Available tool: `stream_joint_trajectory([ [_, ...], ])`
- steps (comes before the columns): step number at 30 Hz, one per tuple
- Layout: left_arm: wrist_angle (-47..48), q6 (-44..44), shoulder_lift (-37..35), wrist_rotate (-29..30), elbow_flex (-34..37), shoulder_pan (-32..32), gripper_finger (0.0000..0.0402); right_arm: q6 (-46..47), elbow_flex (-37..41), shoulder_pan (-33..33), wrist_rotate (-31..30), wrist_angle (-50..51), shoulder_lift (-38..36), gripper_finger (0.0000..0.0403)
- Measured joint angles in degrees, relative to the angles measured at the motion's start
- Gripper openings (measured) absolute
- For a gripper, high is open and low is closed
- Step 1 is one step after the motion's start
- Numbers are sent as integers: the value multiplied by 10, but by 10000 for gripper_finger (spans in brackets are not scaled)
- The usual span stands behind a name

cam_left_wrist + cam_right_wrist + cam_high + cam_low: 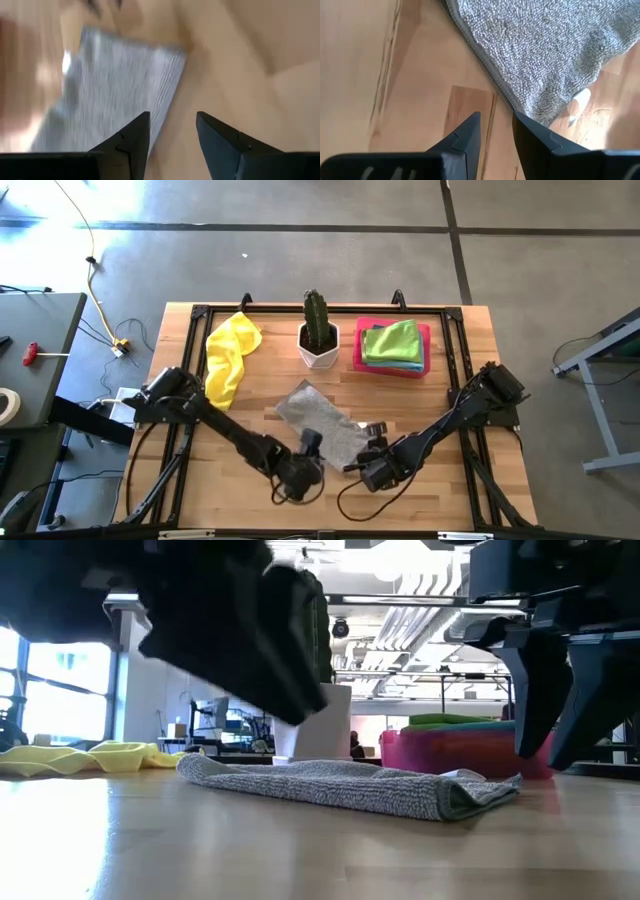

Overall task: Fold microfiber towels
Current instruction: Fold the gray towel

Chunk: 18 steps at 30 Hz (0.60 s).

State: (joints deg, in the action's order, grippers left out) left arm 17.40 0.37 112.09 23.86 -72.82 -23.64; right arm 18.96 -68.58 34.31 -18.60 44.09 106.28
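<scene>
grey towel [322, 423] lies flat, long axis diagonal.

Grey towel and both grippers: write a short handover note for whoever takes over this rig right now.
Left gripper: open, empty, over the near edge of the grey towel.
Right gripper: open, empty, at that towel's near corner.
Grey towel lies flat mid-table, partly folded.
Yellow towel lies crumpled at the far left.
Green towel sits folded on a blue one in the pink tray.
A potted cactus stands between them.
Done: tray towels stacked.
Left: finish the grey one, then the yellow.
</scene>
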Motion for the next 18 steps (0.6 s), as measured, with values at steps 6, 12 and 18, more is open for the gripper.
stream_joint_trajectory([
  [6, -139, 81, 47, 20, 0, -6, 152, -10, 0, 14, -1, 17, 0, 105],
  [12, -195, 78, 75, 22, 0, 16, 152, -10, 0, 22, 1, 19, 0, 105],
  [18, -206, 48, 89, -75, 0, 36, 152, -10, 0, 22, 2, 20, 0, 105],
])
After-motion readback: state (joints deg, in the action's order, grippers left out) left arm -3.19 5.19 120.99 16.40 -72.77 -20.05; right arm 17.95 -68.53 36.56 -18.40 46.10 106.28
